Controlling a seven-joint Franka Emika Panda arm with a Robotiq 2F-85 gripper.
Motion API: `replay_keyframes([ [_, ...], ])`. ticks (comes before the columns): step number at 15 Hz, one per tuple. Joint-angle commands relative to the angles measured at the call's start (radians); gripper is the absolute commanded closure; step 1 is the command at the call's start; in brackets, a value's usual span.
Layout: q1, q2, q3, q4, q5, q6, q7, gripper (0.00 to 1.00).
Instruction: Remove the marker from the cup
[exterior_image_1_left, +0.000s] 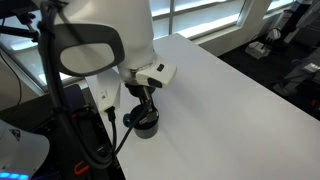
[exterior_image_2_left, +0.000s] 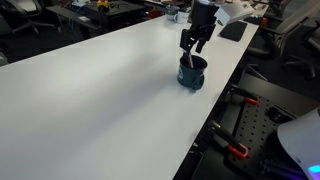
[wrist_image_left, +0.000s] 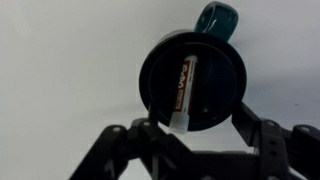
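The cup (wrist_image_left: 205, 75) is a small round dark teal mug with a teal-looking handle at its top in the wrist view. It stands on the white table in both exterior views (exterior_image_1_left: 147, 125) (exterior_image_2_left: 192, 75). The marker (wrist_image_left: 183, 90), reddish with a pale end, leans inside the cup; its pale tip reaches the near rim. My gripper (wrist_image_left: 195, 125) is open, directly above the cup, one finger on either side of the rim. In both exterior views (exterior_image_1_left: 146, 105) (exterior_image_2_left: 194, 47) the fingers hang just over the cup. The marker is visible in the second.
The white table (exterior_image_2_left: 100, 90) stretches wide around the cup. The cup stands near the table's edge (exterior_image_2_left: 225, 90). Black cables and a stand (exterior_image_1_left: 85, 130) sit beside the robot base. Office clutter lies beyond the table.
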Motion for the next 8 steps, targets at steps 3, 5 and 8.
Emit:
replay_keyframes([
  [3,0.044,0.037,-0.015,0.001,0.189,0.058,-0.199,0.40],
  [5,0.046,0.039,-0.014,0.003,0.235,0.054,-0.251,0.41],
  [8,0.043,0.040,-0.018,0.003,0.264,0.050,-0.292,0.38],
])
